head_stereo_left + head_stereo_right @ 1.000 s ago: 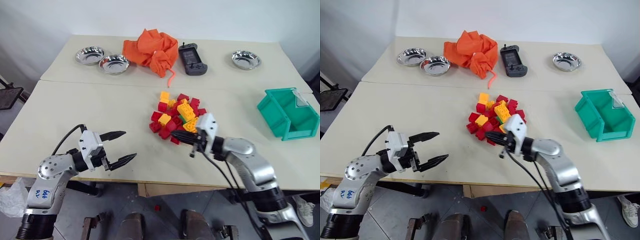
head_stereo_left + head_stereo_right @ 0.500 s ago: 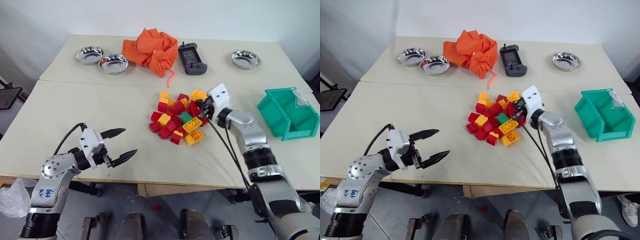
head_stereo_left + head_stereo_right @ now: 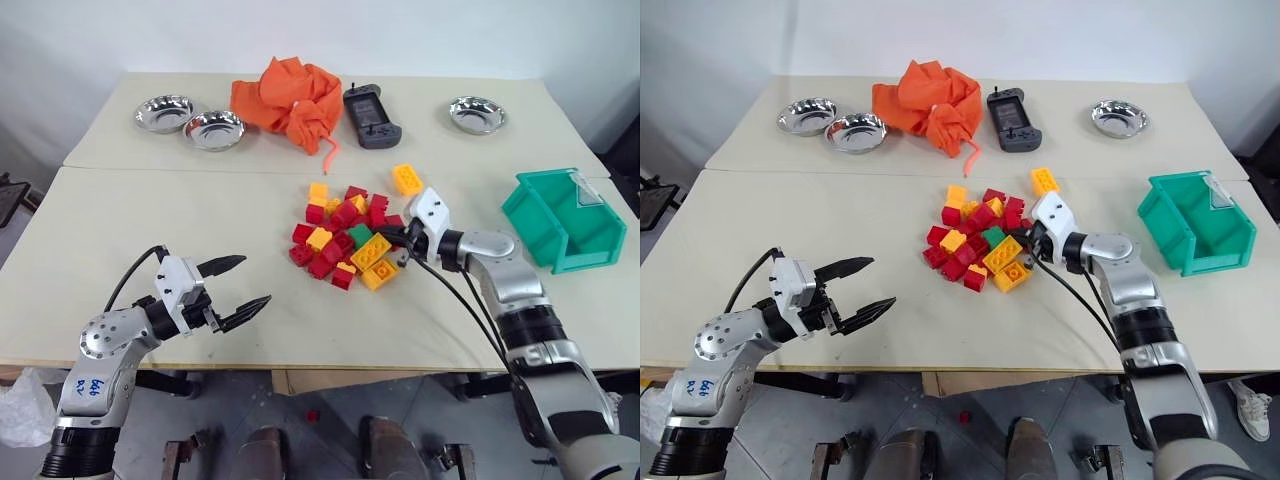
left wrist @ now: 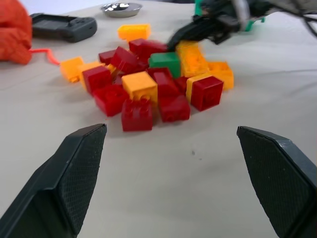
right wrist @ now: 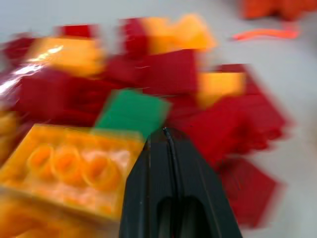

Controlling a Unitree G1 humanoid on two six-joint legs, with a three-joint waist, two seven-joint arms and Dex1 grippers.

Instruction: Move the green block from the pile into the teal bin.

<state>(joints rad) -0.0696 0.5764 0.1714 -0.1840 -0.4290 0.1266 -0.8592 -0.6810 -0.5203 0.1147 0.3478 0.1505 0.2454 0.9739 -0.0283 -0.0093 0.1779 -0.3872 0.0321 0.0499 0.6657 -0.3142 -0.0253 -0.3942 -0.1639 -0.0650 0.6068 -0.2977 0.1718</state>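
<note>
The pile [image 3: 345, 232] of red and yellow bricks lies mid-table. The green block [image 3: 360, 236] rests in it, uncovered on top, beside a long yellow brick [image 5: 74, 168]. My right gripper [image 3: 393, 238] is shut and empty at the pile's right edge, its tip close to the green block [image 5: 131, 111]. My left gripper [image 3: 255, 280] hovers open near the table's front edge, left of the pile, with the green block [image 4: 165, 62] well ahead of its fingers [image 4: 74, 173]. The teal bin [image 3: 565, 220] stands at the right edge.
Across the back sit three steel bowls [image 3: 213, 130], an orange cloth [image 3: 285, 95] and a dark game controller [image 3: 367, 117]. One stray yellow brick [image 3: 406, 179] lies apart behind the pile. Bare table stretches between the pile and the bin.
My right gripper swept from the pile's near side to its right edge, scattering bricks. The green block got uncovered and a yellow brick came off behind the pile. The left gripper stayed put.
</note>
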